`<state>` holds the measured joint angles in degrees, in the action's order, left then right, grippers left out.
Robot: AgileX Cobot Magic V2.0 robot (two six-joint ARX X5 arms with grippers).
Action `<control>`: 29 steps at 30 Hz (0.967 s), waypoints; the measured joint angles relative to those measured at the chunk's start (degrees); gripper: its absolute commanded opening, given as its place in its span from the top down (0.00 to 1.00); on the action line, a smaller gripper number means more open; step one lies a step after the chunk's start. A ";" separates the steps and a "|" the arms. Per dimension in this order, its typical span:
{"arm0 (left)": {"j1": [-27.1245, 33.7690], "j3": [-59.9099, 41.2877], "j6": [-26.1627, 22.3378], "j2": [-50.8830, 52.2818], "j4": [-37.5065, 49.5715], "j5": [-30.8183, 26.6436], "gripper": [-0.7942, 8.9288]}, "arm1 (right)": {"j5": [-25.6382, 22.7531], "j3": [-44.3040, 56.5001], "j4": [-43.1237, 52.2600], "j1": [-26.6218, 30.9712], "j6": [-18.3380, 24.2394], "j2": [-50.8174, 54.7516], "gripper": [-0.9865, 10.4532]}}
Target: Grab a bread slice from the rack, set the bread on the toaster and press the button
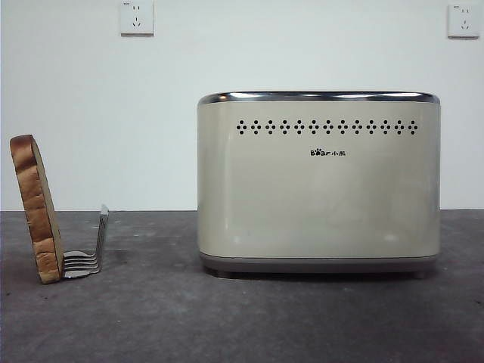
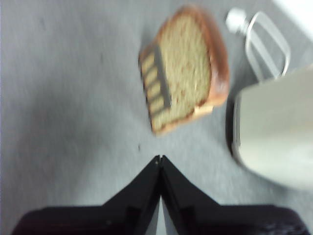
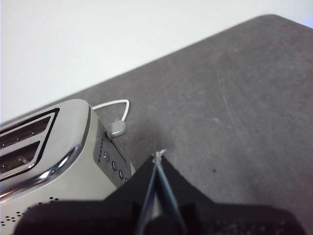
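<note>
The slice of bread (image 1: 35, 208) stands nearly upright at the far left of the table, leaning slightly, its foot in the small wire rack (image 1: 87, 255). To its right stands the cream toaster (image 1: 318, 181). In the left wrist view, my left gripper (image 2: 160, 157) hovers shut and empty a short way from the slice of bread (image 2: 190, 58), with the rack (image 2: 156, 83) wires crossing the slice's face. My right gripper (image 3: 157, 155) is shut and empty beside the toaster (image 3: 54, 147) end, near its round buttons (image 3: 113, 165) and grey lever (image 3: 116, 128). Neither arm shows in the front view.
A white power cable (image 3: 115, 104) loops on the table behind the toaster; the cable and plug (image 2: 236, 19) also lie beyond the bread. A toaster corner (image 2: 279, 137) sits close beside the slice. Two wall sockets (image 1: 137, 17) hang on the white wall.
</note>
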<state>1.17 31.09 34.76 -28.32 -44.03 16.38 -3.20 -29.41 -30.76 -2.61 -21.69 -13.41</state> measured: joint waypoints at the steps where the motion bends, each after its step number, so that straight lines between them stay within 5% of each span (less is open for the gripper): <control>1: 0.00 1.40 0.24 -2.12 -1.09 0.52 0.92 | 0.00 -1.64 -1.05 0.00 0.02 -1.55 0.91; 15: -0.07 27.56 -6.99 -32.70 -15.76 2.27 0.90 | 0.07 -14.19 -11.39 0.00 3.52 -18.05 0.91; 18: -0.76 33.51 -7.91 -38.27 -16.87 2.25 0.71 | 0.28 -14.64 -11.43 0.00 3.69 -19.37 0.91; 21: -2.05 39.01 -8.28 -42.47 -16.87 2.27 0.35 | 1.75 -14.99 -11.47 0.00 3.72 -20.04 0.91; 29: -4.87 42.80 -7.48 -49.09 -18.67 -2.12 0.23 | 2.19 -15.15 -11.45 0.00 3.74 -20.11 0.91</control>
<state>-3.70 73.89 27.29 -77.41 -62.70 14.26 -1.02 -44.56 -42.22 -2.61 -17.96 -33.52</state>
